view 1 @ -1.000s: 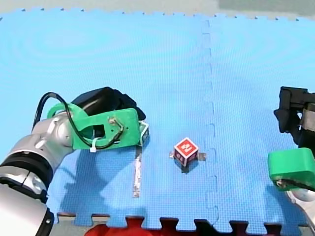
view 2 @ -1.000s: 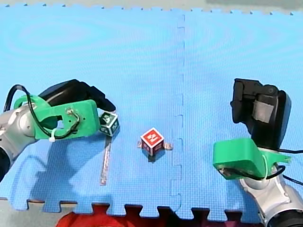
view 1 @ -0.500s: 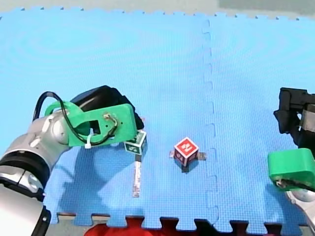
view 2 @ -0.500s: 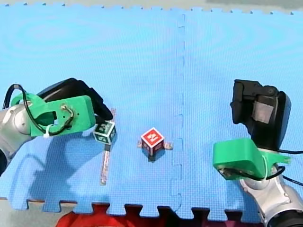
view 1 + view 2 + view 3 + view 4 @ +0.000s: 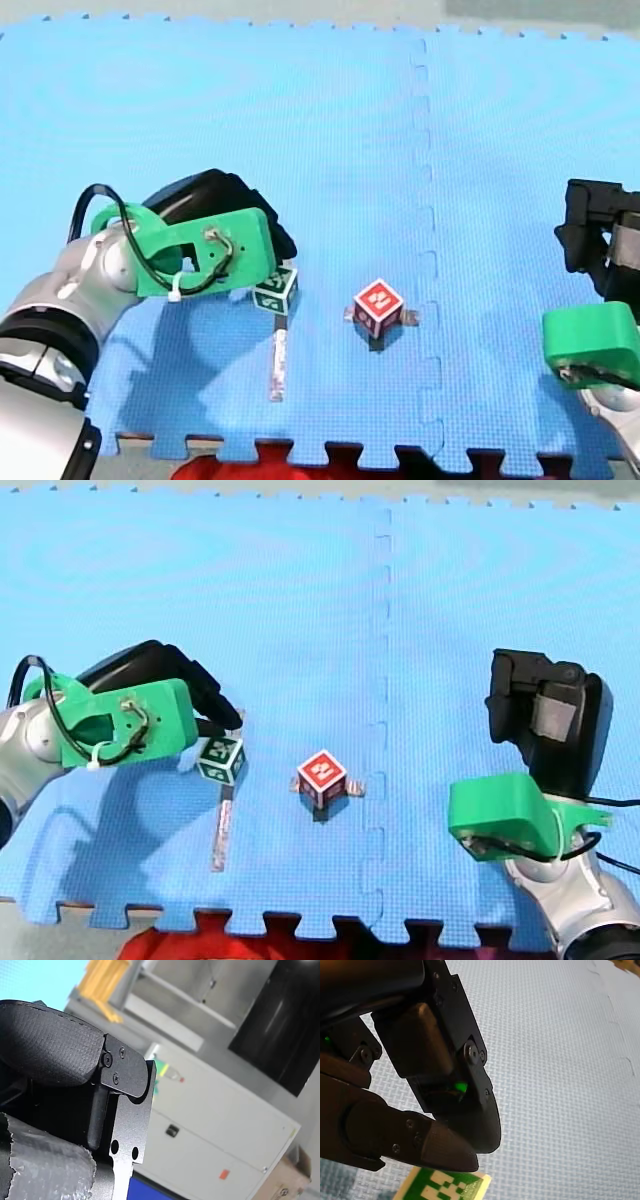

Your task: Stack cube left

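Since a second ago the green cube has come away from the green wrist bracket, where it sat tilted, and now shows squared up a little nearer the mat's front edge. Over the last half second it has kept its place while the bracket has drifted slightly toward the left edge. I see the cube on the left half of the blue foam mat, toward the front edge, at the back end of a silver tape strip that runs on toward that edge. My left hand reaches in from the left edge and arches over the cube from behind. In its wrist view the dark fingertips sit right at the cube's patterned top face; they look to be touching it, but I cannot tell whether they pinch it or whether it rests on the mat. The red cube stands by itself near the front edge, between the green cube and the seam that splits the mat, apart from both. One of its corners is turned toward the front edge, and short bits of tape show at its foot. My right hand is near the right edge, well apart from both cubes, holding nothing, its fingers uncurled.
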You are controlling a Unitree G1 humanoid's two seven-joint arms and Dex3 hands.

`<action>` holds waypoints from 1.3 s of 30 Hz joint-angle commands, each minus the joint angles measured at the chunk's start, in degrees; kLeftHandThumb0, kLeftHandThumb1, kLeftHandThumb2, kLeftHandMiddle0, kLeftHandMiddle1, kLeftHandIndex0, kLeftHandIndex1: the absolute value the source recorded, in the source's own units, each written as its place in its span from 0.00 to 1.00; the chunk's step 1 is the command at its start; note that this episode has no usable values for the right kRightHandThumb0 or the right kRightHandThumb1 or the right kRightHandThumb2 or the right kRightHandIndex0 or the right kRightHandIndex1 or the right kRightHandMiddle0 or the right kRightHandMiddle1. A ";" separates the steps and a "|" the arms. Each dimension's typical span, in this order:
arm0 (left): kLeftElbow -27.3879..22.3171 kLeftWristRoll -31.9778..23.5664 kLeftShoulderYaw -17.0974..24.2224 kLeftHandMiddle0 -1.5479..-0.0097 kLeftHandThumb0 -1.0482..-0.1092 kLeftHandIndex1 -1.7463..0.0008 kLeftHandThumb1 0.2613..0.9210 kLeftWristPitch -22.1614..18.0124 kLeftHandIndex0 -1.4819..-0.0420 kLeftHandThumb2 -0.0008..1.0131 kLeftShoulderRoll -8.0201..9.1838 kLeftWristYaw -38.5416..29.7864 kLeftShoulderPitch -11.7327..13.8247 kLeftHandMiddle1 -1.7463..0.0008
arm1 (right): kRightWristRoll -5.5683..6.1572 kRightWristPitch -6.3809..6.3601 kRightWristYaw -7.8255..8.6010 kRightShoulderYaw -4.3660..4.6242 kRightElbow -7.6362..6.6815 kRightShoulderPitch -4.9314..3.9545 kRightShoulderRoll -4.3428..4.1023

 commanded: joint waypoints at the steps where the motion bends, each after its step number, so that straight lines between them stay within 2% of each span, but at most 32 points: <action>1: 0.00 -0.71 0.75 0.53 0.04 1.00 0.94 -0.15 0.83 0.03 0.42 -1.36 0.18 0.02 | 0.18 -0.27 -0.14 -0.08 0.06 0.02 -0.19; 2: -0.06 -0.58 0.67 0.53 0.01 1.00 0.89 0.22 0.85 0.02 0.41 -1.29 0.17 0.26 | 0.18 -0.26 -0.16 -0.07 0.04 0.04 -0.15; 5: -0.17 -0.10 0.49 0.48 0.00 1.00 0.84 1.35 0.85 0.00 0.30 -0.65 0.13 0.69 | 0.33 -0.20 -0.05 -0.11 0.12 -0.03 -0.08; 6: -0.21 -0.01 0.45 0.46 0.00 1.00 0.83 1.51 0.85 0.00 0.31 -0.52 0.14 0.80 | 0.39 -0.17 0.02 -0.13 0.11 -0.03 -0.06; 8: -0.28 0.29 0.22 0.41 0.00 1.00 0.82 1.73 0.84 0.00 0.40 -0.26 0.11 0.85 | 0.48 -0.18 0.14 -0.15 0.07 -0.02 -0.07; 11: -0.31 0.72 -0.09 0.38 0.00 1.00 0.82 1.99 0.84 0.00 0.53 -0.07 -0.05 0.85 | 0.70 -0.28 0.43 -0.23 0.18 -0.13 -0.22; 20: -0.68 0.11 0.81 0.44 0.00 1.00 0.81 0.52 0.85 0.00 0.92 -0.33 0.25 0.91 | 0.96 -0.31 1.05 -0.53 0.04 -0.31 -0.50; 25: -0.90 0.55 0.45 0.38 0.00 1.00 0.81 -0.20 0.85 0.00 1.40 -0.30 0.49 0.90 | 1.07 -0.20 1.32 -0.63 0.19 -0.65 -0.64; 28: -1.12 2.47 -1.24 0.29 0.00 0.99 0.81 -0.53 0.83 0.00 2.02 0.70 0.87 0.86 | 0.96 -0.06 1.45 -0.60 -0.03 -0.74 -0.81; 29: -1.23 3.32 -1.97 0.31 0.00 1.00 0.81 -0.46 0.83 0.00 2.24 1.21 0.99 0.75 | 0.91 -0.05 1.50 -0.59 -0.14 -0.74 -0.89; 30: -1.29 3.94 -2.54 0.39 0.00 1.00 0.81 -0.38 0.83 0.00 2.38 1.67 1.08 0.54 | 0.89 -0.04 1.56 -0.60 -0.22 -0.73 -0.97; 31: -1.33 4.75 -3.26 0.42 0.00 1.00 0.81 -0.33 0.83 0.00 2.57 2.35 1.27 0.46 | 0.88 -0.06 1.61 -0.61 -0.27 -0.74 -1.04; 33: -1.47 6.20 -4.65 0.46 0.00 1.00 0.80 -0.65 0.82 0.00 3.04 3.48 1.78 0.36 | 0.87 -0.09 1.68 -0.63 -0.32 -0.73 -1.13; 36: -1.73 7.44 -5.94 0.47 0.00 1.00 0.80 -1.27 0.82 0.00 3.75 4.12 2.04 0.30 | 0.79 -0.09 1.68 -0.59 -0.45 -0.69 -1.17; 39: -1.97 8.13 -6.73 0.52 0.00 1.00 0.80 -1.58 0.82 0.00 4.26 4.63 1.96 0.10 | 0.59 -0.07 1.56 -0.52 -0.63 -0.66 -1.23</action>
